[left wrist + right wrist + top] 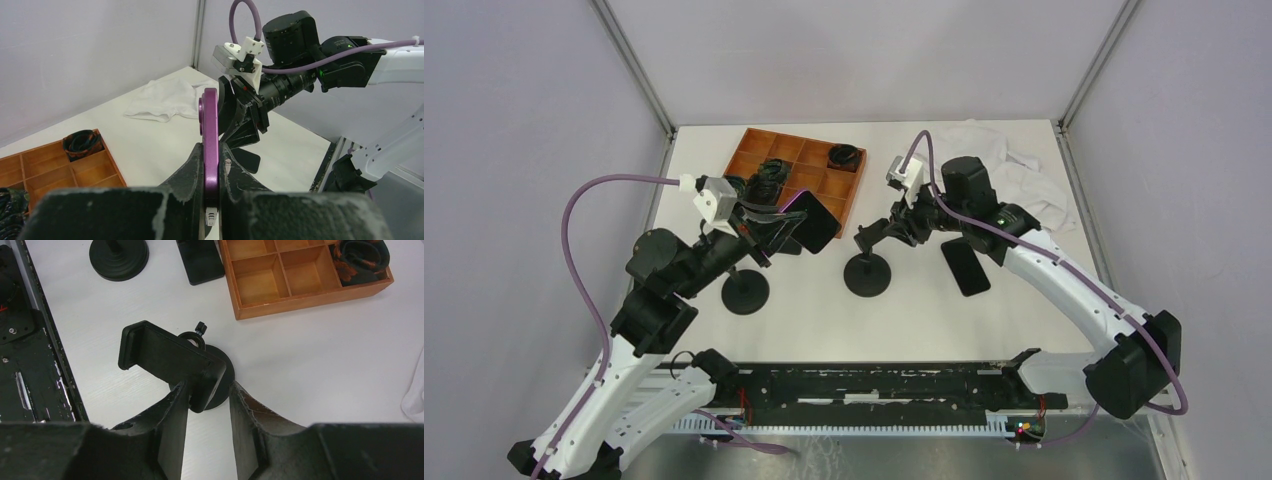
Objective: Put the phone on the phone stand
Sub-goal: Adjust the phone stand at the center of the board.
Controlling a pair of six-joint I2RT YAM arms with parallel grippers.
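**A:** How does the phone look?

**B:** The phone [814, 222] is a slim slab with a purple rim and a dark, glossy face. From the left wrist camera it stands edge-on and upright.

**A:** Where is it?

**B:** It is in the air over the left half of the table [1024, 300], just off the near right corner of the wooden tray [754, 160]. It is near the phone stand [867, 262] at mid-table, but apart from it.

**A:** And the left arm?

**B:** It rises from the near left corner with its elbow bent and its wrist pointing right. The left gripper [210, 150] is clamped tight on the phone's lower edge.

**A:** The right arm?

**B:** It reaches in from the near right corner, with its wrist turned toward the stand. The right gripper [205, 400] straddles the end of the stand's cradle [165, 357]. Its jaws are apart, and a sliver of gap shows beside one finger.
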